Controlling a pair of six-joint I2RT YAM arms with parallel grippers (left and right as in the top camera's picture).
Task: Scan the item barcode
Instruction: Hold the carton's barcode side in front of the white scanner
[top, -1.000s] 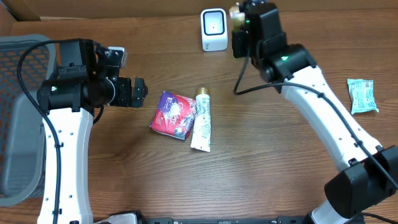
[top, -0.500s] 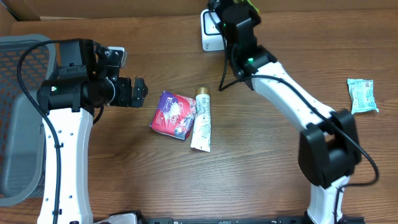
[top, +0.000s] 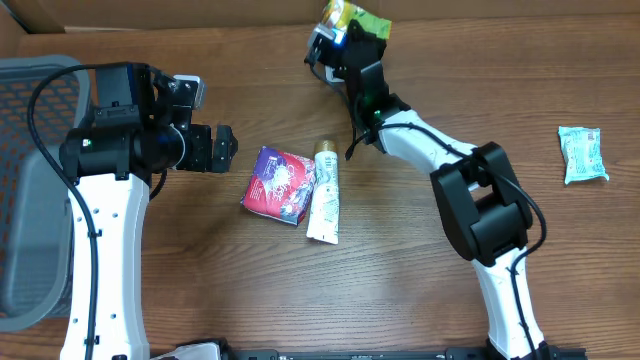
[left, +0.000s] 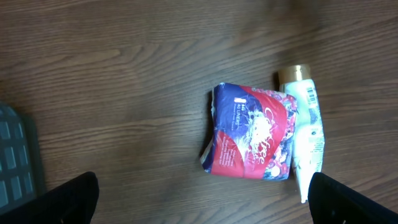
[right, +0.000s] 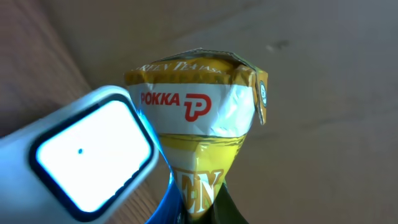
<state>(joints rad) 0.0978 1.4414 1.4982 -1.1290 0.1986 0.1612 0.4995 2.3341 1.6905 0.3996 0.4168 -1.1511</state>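
The right gripper is reaching to the table's far edge, at about 12 o'clock in the overhead view. Its jaws are clamped on the lower part of a yellow and green carton, which is sticking up from between them. In the right wrist view the carton's folded top is showing the red word POKKA. The white scanner is sitting just beside the carton, at its 8 o'clock, with its window glowing. Whether the two are touching cannot be told. From overhead the scanner is almost wholly hidden under the gripper and the carton.

The left gripper is hanging over the table at about 9 o'clock, with its jaws standing wide apart and holding nothing. Its two dark fingertips are showing at the bottom corners of the left wrist view.

Near the middle of the table a red and purple packet is lying flat. A white tube with a gold cap is lying against its 3 o'clock side, the cap pointing to 12 o'clock. A teal packet is lying well apart, at about 3 o'clock. A grey basket is standing at the 9 o'clock edge.
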